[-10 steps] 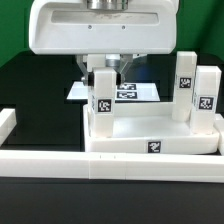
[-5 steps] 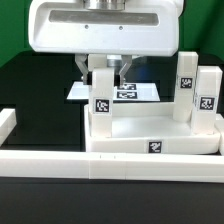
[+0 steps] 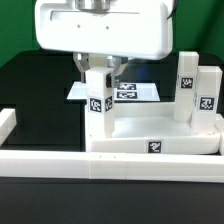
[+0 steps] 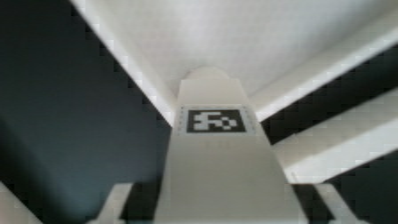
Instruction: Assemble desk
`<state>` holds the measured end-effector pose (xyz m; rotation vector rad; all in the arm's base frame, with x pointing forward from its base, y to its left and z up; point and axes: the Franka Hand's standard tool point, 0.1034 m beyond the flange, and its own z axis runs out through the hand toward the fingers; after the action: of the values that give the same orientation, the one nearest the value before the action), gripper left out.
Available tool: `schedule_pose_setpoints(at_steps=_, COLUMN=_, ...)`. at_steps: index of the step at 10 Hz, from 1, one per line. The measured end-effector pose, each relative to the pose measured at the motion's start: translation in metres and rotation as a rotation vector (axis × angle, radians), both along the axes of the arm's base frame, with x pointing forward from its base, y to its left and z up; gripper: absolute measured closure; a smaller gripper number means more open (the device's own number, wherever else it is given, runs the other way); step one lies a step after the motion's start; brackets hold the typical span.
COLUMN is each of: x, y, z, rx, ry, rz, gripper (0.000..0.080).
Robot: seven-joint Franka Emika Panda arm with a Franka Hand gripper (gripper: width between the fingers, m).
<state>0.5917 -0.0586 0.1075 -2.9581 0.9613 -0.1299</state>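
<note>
The desk's white tabletop [image 3: 150,138] lies rim up on the black table. Two white legs [image 3: 185,88] [image 3: 206,95] stand upright at its corner on the exterior view's right. A third leg [image 3: 97,98] stands upright at the near corner on the exterior view's left, and my gripper [image 3: 98,70] is shut on its upper end from above. In the wrist view this leg [image 4: 222,140] runs away from the camera with its tag facing me. It sits between the two fingers [image 4: 118,205] of my gripper [image 4: 221,212], and its lower end meets the tabletop [image 4: 302,45].
A long low white border wall [image 3: 50,160] runs along the front, with a side piece running back at the exterior view's left. The marker board [image 3: 132,92] lies flat behind the tabletop.
The hand has turned. The held leg has turned with it, so its tagged face now points more to the exterior view's left.
</note>
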Motion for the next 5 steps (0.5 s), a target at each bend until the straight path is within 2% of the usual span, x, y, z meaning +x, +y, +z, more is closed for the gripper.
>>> schedule_pose_setpoints(at_steps=5, x=-0.0014, y=-0.0008, z=-0.0002, rx=0.052, ry=0.027, rz=-0.431, gripper=0.0509)
